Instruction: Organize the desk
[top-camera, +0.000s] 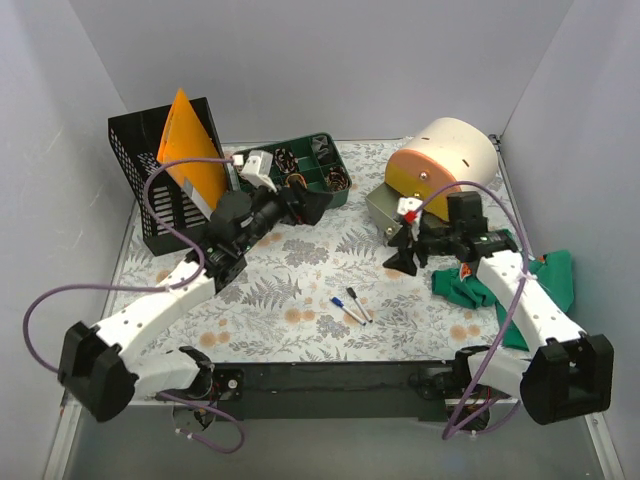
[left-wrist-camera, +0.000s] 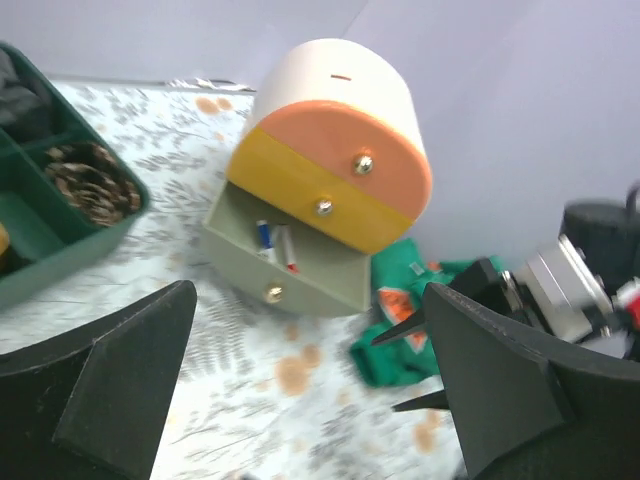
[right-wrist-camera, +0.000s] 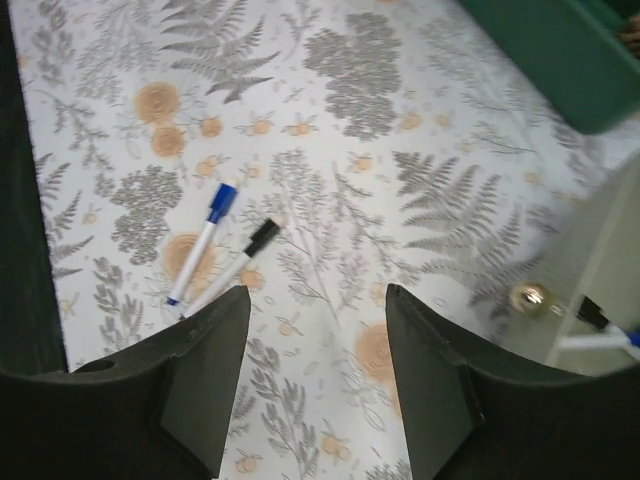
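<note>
The desk (top-camera: 300, 290) has a pale fern-and-flower covering and a black bar at the near edge. A blue-capped marker (right-wrist-camera: 200, 245) and a black-capped marker (right-wrist-camera: 236, 264) lie side by side on it; they also show in the top view (top-camera: 351, 306). My right gripper (top-camera: 405, 262) is open and empty, well above the desk in front of the open grey-green drawer (top-camera: 384, 210); in the right wrist view (right-wrist-camera: 315, 295) the markers lie beyond its left finger. My left gripper (top-camera: 315, 205) is open and empty, in the air beside the green compartment tray (top-camera: 300, 170).
A cream, orange and yellow drawer unit (left-wrist-camera: 330, 150) stands at the back right, with markers (left-wrist-camera: 273, 245) in its open bottom drawer. A green cloth (top-camera: 520, 280) lies at the right edge. A black mesh basket (top-camera: 165, 185) holding an orange folder stands at the back left.
</note>
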